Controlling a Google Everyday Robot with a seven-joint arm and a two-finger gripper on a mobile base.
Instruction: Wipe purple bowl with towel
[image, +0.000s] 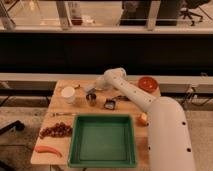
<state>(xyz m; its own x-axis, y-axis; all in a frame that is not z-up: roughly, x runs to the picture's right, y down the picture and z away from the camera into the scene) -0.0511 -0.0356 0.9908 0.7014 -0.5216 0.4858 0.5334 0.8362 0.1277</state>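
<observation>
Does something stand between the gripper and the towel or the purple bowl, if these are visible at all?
Neither towel nor purple bowl can be made out. The gripper, shut, is low at the rear of the table, just behind the small dark cup. Only the orange-red bowl shows, far right.

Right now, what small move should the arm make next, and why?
Probably raise the gripper slightly. It is shut, low over the table just behind the small dark cup, and I cannot tell whether it holds anything; neither towel nor purple bowl is plainly visible. Lifting would show.
</observation>
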